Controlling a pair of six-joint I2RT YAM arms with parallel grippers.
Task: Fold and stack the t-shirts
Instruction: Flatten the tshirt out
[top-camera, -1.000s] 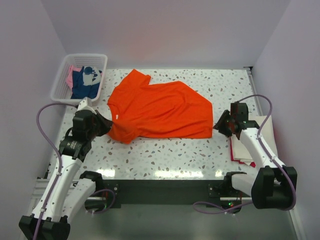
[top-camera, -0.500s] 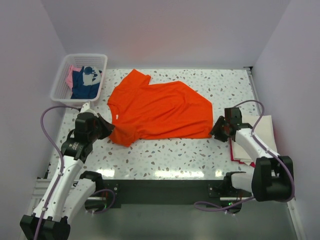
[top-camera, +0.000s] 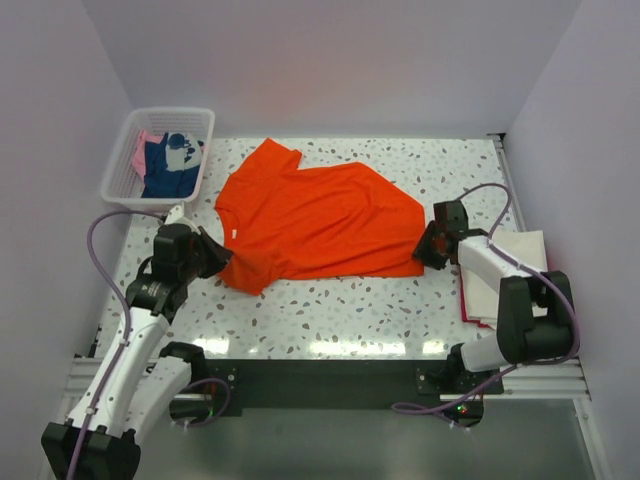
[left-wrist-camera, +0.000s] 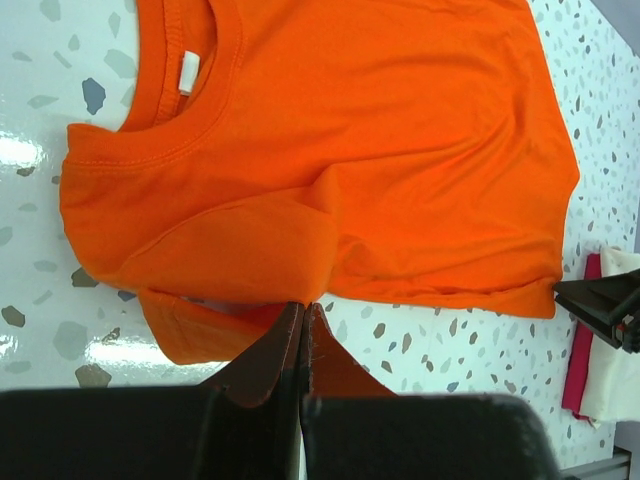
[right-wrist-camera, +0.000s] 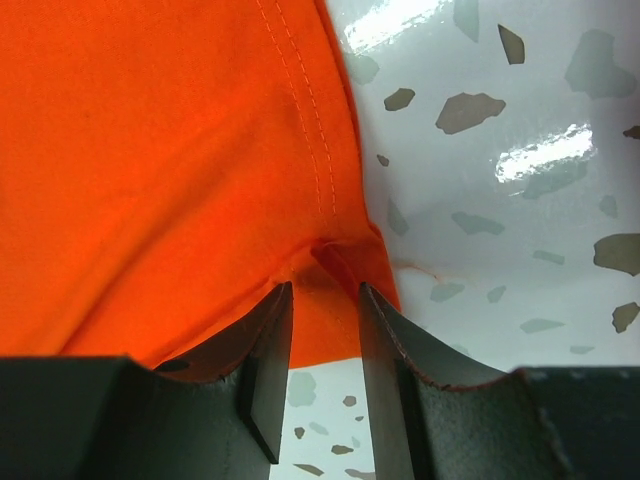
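Note:
The bright orange t-shirt (top-camera: 320, 220) lies spread on the speckled table, collar to the left. My left gripper (top-camera: 222, 258) is at its near left sleeve. In the left wrist view its jaws (left-wrist-camera: 303, 305) are shut, the tips pinching the edge of a fold of the orange t-shirt (left-wrist-camera: 350, 150). My right gripper (top-camera: 422, 250) is at the shirt's near right hem corner. In the right wrist view it (right-wrist-camera: 325, 290) is open a little, with the corner of the orange cloth (right-wrist-camera: 150, 150) between the fingers.
A white mesh basket (top-camera: 120, 170) at the back left holds a navy t-shirt (top-camera: 165, 170) and a pink one (top-camera: 143, 150). A stack with a cream t-shirt (top-camera: 520, 255) over a red one (top-camera: 468, 300) lies at the right edge.
My right gripper has moved left from beside the stack to the shirt's hem corner. My left gripper has shifted slightly toward me along the sleeve. The shirt has barely moved.

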